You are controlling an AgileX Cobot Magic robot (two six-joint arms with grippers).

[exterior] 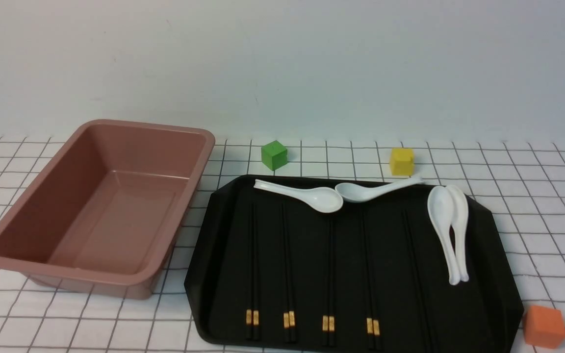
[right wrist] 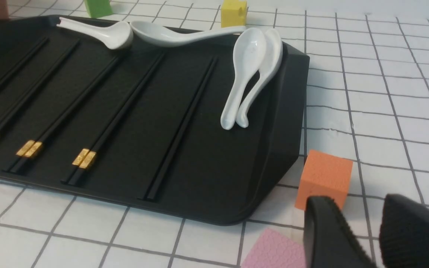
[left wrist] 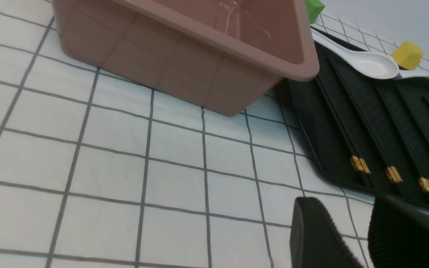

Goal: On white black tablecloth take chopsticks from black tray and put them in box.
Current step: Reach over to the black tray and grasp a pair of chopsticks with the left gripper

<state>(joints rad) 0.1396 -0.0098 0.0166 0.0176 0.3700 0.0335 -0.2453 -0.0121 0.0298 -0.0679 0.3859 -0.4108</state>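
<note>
Pairs of chopsticks (exterior: pixel 252 264) lie side by side on the black tray (exterior: pixel 395 274), gold-banded ends toward the robot, none yet in the box (exterior: pixel 150 128), which stands empty on the tablecloth (exterior: pixel 532 206) just left of the tray. Off the tray's near-left corner the left gripper (left wrist: pixel 359 238) hovers over the cloth, fingers apart with nothing between them. The right gripper (right wrist: pixel 363 238) hangs by the orange cube (right wrist: pixel 324 176), likewise spread and empty. This looks like the first reach, and the leftmost pair (closest to the box) seems the sensible pick for the left arm. The sticks are thin and lie flat on a glossy surface, so the fingertips should come right down to the tray, straddle both sticks crosswise near mid-length for balance, and close squarely, clear of the white spoons (exterior: pixel 307 194) at the far edge. A level lift should follow, then laying them lengthwise in the box.
</note>
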